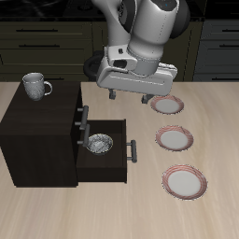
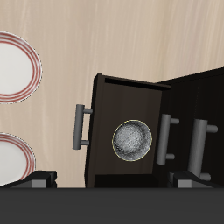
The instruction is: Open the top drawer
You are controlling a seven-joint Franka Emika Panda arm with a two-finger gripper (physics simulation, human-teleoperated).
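Note:
The black-brown cabinet (image 1: 37,140) stands on the table. Its top drawer (image 1: 78,110) is shut, and its grey bar handle (image 1: 85,114) shows against the dark front. In the wrist view this handle (image 2: 201,144) sits beside a second like handle (image 2: 164,140). A lower drawer (image 1: 103,159) is pulled out and holds a grey bowl (image 1: 98,143), which also shows in the wrist view (image 2: 132,140). My gripper (image 1: 128,96) hangs open and empty above the pulled-out drawer, in front of the cabinet and apart from the top handle. Its fingertips (image 2: 188,180) stand wide apart.
A grey mug (image 1: 35,86) stands on the cabinet's top. Three red-rimmed white plates (image 1: 168,105), (image 1: 175,139), (image 1: 184,181) lie in a row on the wooden table beside the open drawer. The open drawer's handle (image 1: 133,149) sticks out toward them.

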